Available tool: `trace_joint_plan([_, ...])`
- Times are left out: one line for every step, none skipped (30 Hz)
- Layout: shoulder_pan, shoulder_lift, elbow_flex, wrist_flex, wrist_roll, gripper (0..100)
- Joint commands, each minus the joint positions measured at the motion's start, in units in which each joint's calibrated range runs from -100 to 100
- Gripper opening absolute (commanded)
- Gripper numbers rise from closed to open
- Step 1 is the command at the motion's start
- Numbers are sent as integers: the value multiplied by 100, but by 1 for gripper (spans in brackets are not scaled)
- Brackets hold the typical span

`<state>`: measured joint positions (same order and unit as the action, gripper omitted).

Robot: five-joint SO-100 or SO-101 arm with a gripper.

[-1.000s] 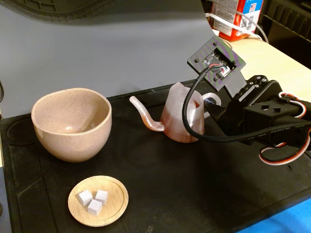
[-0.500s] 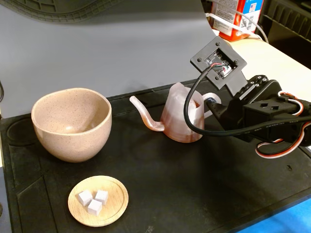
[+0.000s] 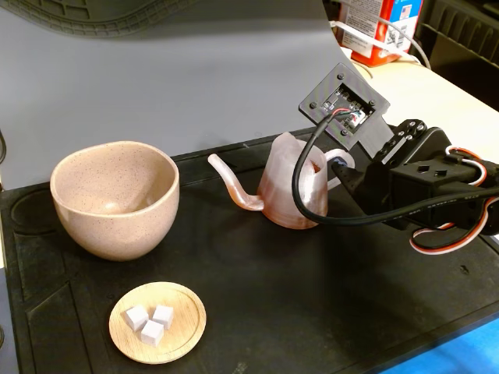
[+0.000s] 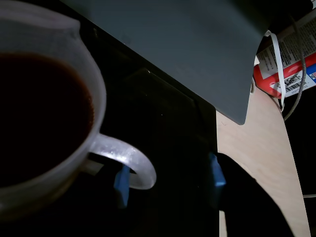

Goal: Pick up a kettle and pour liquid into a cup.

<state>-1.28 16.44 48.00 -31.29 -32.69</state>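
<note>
The translucent pinkish kettle (image 3: 290, 187) stands upright on the black mat (image 3: 327, 312), its thin spout (image 3: 230, 183) pointing left toward the speckled beige cup (image 3: 115, 199), a hand's width away. Dark reddish-brown liquid (image 4: 39, 113) fills the kettle (image 4: 49, 64) in the wrist view. My gripper (image 3: 343, 173) sits at the kettle's right side by the loop handle (image 3: 341, 158). The wrist view shows my gripper (image 4: 169, 178) open, with the handle (image 4: 129, 159) just in front of the left blue pad (image 4: 122, 185) and the right pad (image 4: 216, 173) well apart from it.
A small wooden dish (image 3: 157, 322) with three white cubes lies at the mat's front left. A grey backdrop (image 3: 179, 78) rises behind the mat. A red and white carton (image 3: 380, 27) stands on the pale table at the back right.
The arm and its wrist camera board have shifted slightly around the handle. The kettle, cup and dish have stayed where they were.
</note>
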Motion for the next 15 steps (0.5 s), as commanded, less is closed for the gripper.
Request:
trace_joint_plan([33,-82,-227,-83,28,19])
trace_joint_plan([33,-82,-227,-83,28,19])
trace_joint_plan([33,-74,-227,-83,28,19])
trace_joint_plan([33,-65,-227,-83,28,16])
trace_joint_plan([33,-65,-227,-83,23,13])
trace_joint_plan([41,-74,-227,-83,23,6])
trace_joint_plan([49,-82,-227,-83,23,2])
trace_joint_plan([49,-82,-227,-83,23,1])
trace_joint_plan([49,-82,-227,-83,12,1])
trace_joint_plan([49,-74,-227,-83,-3,1])
trace_joint_plan([49,-65,-227,-83,-9,1])
trace_joint_plan([49,-65,-227,-83,-9,1])
trace_joint_plan([49,-65,-227,-83,-14,1])
trace_joint_plan([49,-65,-227,-83,-14,1])
trace_joint_plan([49,-74,-227,-83,-14,1])
